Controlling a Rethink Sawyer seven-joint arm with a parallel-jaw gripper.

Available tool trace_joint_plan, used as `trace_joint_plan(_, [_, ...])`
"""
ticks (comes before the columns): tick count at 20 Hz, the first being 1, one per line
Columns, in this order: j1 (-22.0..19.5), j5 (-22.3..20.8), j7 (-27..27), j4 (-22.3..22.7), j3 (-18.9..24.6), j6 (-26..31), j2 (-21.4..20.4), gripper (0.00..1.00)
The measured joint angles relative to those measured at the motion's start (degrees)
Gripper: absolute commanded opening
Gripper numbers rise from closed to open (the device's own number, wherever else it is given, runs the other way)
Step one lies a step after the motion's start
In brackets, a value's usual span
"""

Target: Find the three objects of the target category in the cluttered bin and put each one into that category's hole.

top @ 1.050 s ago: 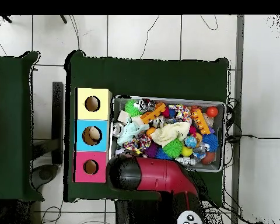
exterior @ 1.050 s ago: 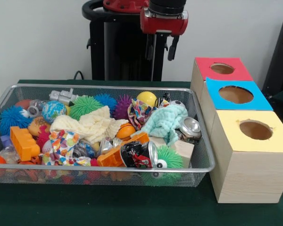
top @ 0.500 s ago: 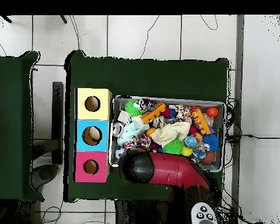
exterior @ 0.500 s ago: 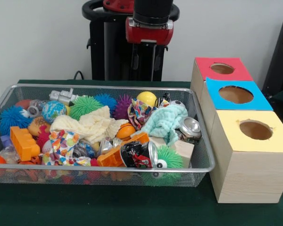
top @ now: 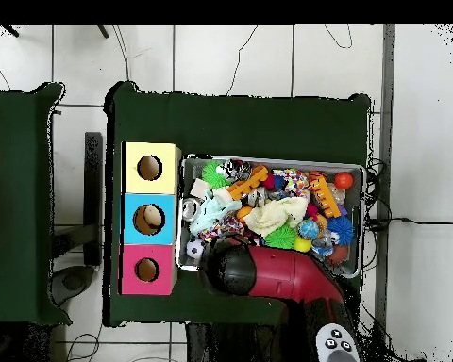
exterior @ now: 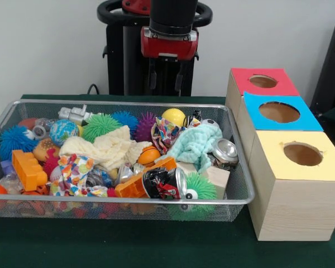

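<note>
My gripper (exterior: 166, 80) hangs open and empty above the far rim of the wire bin (exterior: 241, 167), over the yellow ball (exterior: 173, 116). In the overhead view the red arm head (top: 232, 271) hides the gripper and covers part of the bin's (top: 273, 161) near edge. The bin holds a silver can (exterior: 225, 151), a crushed red and black can (exterior: 164, 183), a mint cloth (exterior: 195, 144), a cream cloth (exterior: 109, 148), several spiky balls and an orange brick (exterior: 28, 169). Beside the bin stand the red box (exterior: 285, 86), blue box (exterior: 308, 118) and yellow box (exterior: 330, 163), each with a round hole.
From overhead, a pale object shows inside the hole of the blue box (top: 151, 202); the holes of the yellow box (top: 150, 151) and the red box (top: 145, 255) look dark. A wooden block (exterior: 218, 177) lies at the bin's right front. A dark chair stands at the right edge.
The gripper has moved left in the front view, away from the boxes. Overhead, the arm head has slid from beside the red box to the right, off the bin's corner.
</note>
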Motion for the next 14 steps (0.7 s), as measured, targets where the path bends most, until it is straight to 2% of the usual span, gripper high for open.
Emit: trace_joint_plan(14, [-3.8, -0.2, 0.0, -0.6, 1.3, -2.0, 0.5, 1.0])
